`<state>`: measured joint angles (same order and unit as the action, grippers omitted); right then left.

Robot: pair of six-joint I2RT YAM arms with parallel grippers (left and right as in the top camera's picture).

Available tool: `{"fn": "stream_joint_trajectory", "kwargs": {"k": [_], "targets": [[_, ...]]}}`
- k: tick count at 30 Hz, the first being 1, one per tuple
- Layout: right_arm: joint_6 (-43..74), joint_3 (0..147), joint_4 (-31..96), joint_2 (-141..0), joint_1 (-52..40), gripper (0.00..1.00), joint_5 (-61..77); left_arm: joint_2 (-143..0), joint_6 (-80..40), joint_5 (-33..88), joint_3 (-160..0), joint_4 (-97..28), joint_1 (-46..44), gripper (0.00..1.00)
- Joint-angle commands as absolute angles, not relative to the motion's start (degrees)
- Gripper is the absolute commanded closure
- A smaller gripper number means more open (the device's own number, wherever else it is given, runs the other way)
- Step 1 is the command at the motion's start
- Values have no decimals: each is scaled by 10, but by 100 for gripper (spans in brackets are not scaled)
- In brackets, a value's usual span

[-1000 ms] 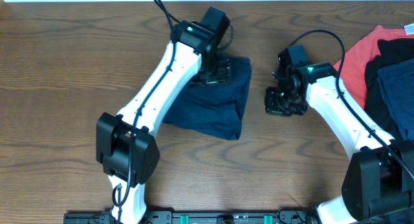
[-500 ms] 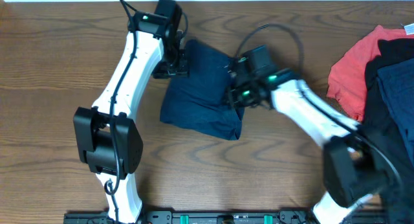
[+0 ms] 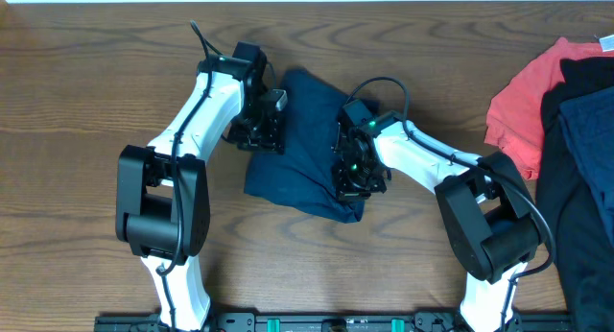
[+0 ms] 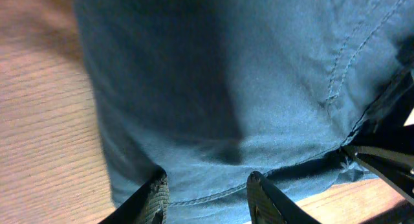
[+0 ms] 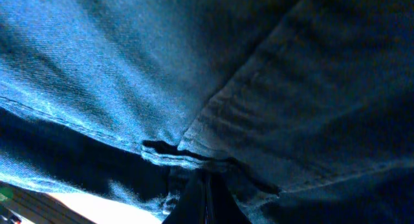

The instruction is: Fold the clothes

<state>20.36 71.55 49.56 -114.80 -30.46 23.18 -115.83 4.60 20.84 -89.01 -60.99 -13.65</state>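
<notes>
I see my left gripper (image 4: 207, 182) spread open over the stitched hem of the shorts (image 4: 246, 75), with the wooden table (image 4: 45, 120) alongside.

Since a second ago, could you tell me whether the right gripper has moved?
Yes: the right gripper has shifted left, away from the red shirt, onto the shorts.

Right gripper (image 3: 353, 174) moved off the table onto the shorts' (image 3: 307, 140) right edge. Left gripper (image 3: 261, 130) shifted from their top to left edge.
</notes>
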Motion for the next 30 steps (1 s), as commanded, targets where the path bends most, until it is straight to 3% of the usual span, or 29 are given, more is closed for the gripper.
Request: {"fn": "stream_joint_trajectory", "kwargs": {"k": [1, 9, 15, 21, 25, 30], "targets": [[205, 713, 498, -1156, -287, 99, 155, -1160, 57, 225, -887, -613, -136, 58], [114, 712, 529, -1148, -264, 99, 184, -1160, 53, 197, -883, -609, -135, 58], [65, 728, 499, -1059, -245, 99, 190, -1144, -3, 218, -884, -652, -129, 59], [117, 728, 355, -967, -209, 99, 191, -1135, -8, 350, -883, -660, -135, 66], [162, 726, 244, -975, -199, 99, 188, -1136, -24, 309, -881, -661, -153, 67], [169, 726, 200, -1037, -200, 99, 153, -1136, -82, 244, -841, -661, -171, 73]]}}
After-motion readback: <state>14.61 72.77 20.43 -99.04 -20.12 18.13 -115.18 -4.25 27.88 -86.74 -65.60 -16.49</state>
